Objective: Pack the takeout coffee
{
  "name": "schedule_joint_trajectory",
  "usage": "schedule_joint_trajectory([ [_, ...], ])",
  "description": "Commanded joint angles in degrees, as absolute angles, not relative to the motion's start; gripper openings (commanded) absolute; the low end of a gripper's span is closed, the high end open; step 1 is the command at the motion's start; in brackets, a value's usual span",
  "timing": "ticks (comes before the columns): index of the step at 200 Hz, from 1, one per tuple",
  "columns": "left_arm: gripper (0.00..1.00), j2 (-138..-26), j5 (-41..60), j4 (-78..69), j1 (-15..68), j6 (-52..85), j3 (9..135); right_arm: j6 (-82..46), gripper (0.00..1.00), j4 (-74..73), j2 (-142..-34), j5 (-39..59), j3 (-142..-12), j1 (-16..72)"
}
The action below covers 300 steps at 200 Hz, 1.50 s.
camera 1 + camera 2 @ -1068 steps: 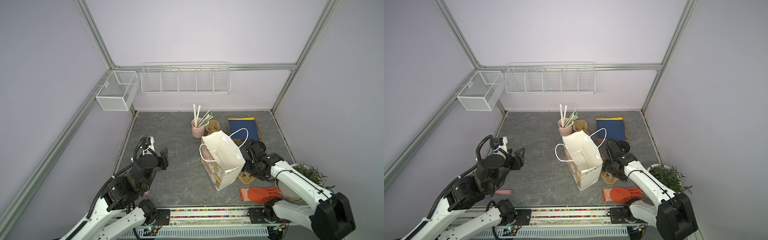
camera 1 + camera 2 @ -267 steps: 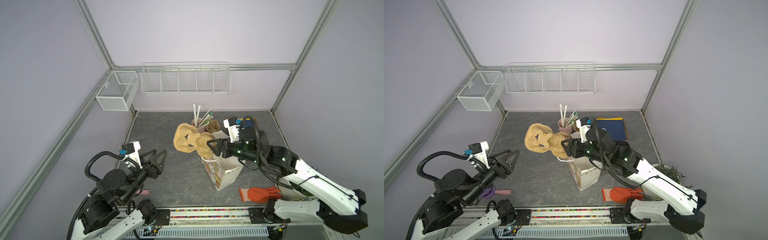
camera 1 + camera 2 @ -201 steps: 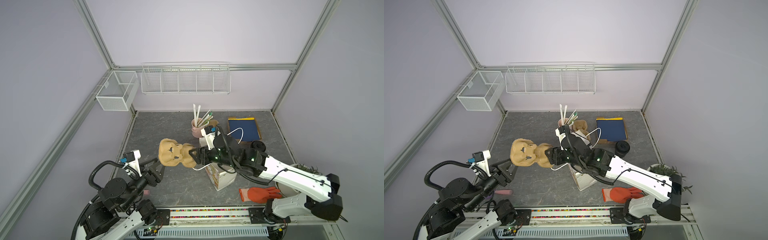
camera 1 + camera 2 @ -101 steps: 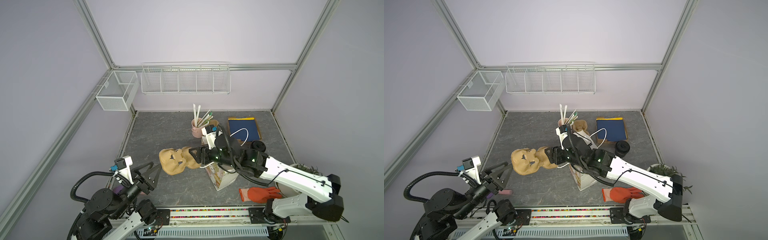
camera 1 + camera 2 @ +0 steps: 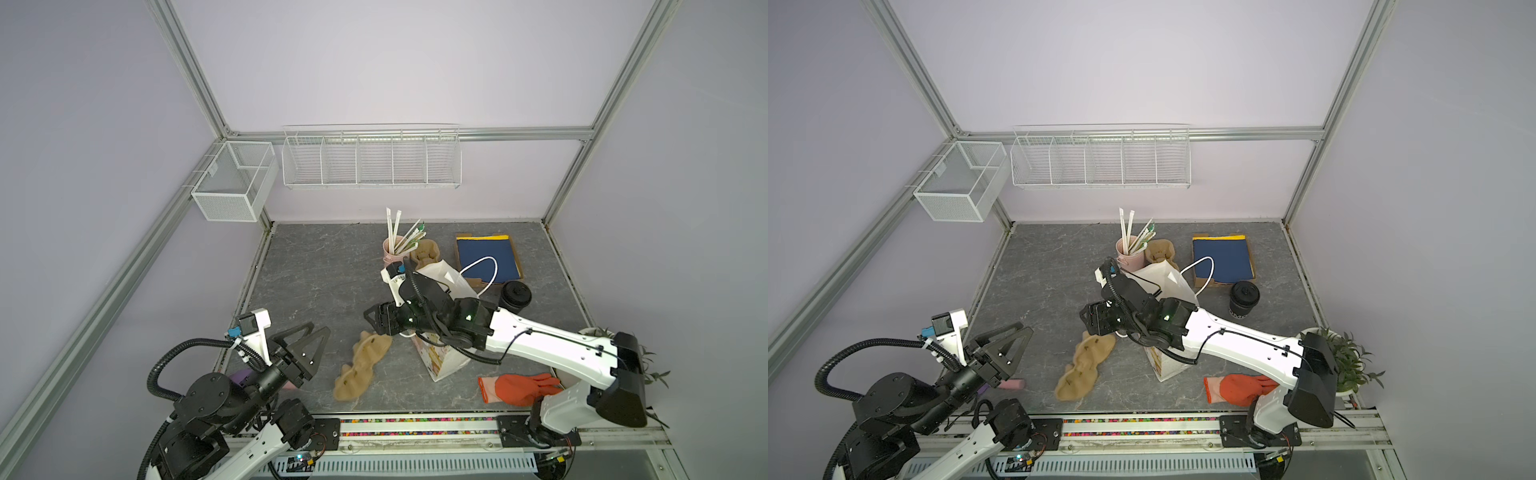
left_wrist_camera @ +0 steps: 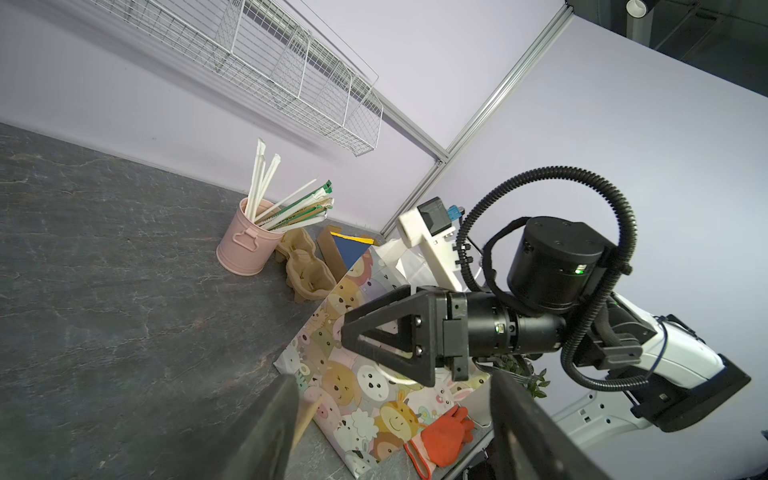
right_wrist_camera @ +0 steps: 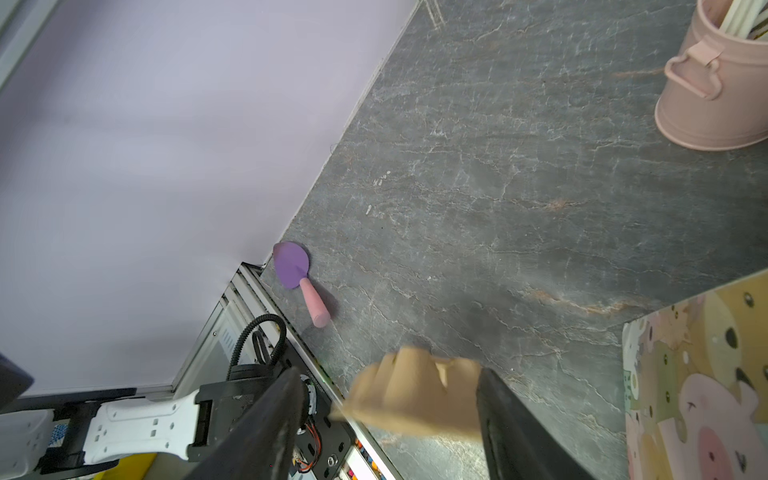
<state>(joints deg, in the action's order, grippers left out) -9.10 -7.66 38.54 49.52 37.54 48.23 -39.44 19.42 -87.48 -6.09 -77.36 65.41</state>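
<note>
I judge I'm laying the pulp carrier (image 5: 362, 365) on the desk (image 5: 316, 266). My right gripper (image 5: 372, 322) is open above it, and has let it go. My left gripper (image 5: 319, 327) gapes wide and empty. The takeout coffee (image 5: 515, 296) stands beyond the paper bag (image 5: 440, 365); fetching it comes next.

paper bag (image 5: 442, 365): was mostly hidden behind the right arm
cup carrier (image 7: 415, 395): was blurry in the right wrist view
coffee cup (image 5: 1244, 299): lettering was too tiny to read

Lilac walls (image 5: 374, 62), grey marbled floor (image 5: 324, 270), wire baskets (image 5: 371, 158)
</note>
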Motion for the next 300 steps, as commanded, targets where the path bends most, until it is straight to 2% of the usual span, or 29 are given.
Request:
schedule_joint_trajectory([
  [1,0.73,-8.79,-8.48,39.69,49.41,39.50,47.24,-39.57,0.69,17.92,-88.88,-6.21,-78.50,65.78],
  [40,0.73,-8.17,-9.43,39.61,49.44,42.87,42.35,-36.32,0.72,19.90,-92.43,-8.21,-79.82,65.66],
  [70,0.73,-9.58,-15.22,45.57,49.41,43.25,44.13,-32.93,0.75,21.53,-89.62,-9.45,-80.17,65.79],
  [129,0.73,-25.01,-28.76,65.75,49.44,55.51,51.59,-27.31,0.83,28.15,-79.78,-13.48,-82.36,66.27],
  [191,0.69,-35.96,-20.08,68.53,49.44,77.17,48.49,-21.89,0.92,32.14,-72.21,-19.01,-83.66,66.29],
  [242,0.67,-40.11,-13.92,68.09,49.40,95.43,43.63,-18.69,0.92,34.32,-68.12,-21.36,-84.77,66.30],
  [300,0.67,-41.03,-16.03,66.47,49.48,105.30,40.93,-17.68,0.93,37.26,-64.15,-21.52,-83.15,66.28],
])
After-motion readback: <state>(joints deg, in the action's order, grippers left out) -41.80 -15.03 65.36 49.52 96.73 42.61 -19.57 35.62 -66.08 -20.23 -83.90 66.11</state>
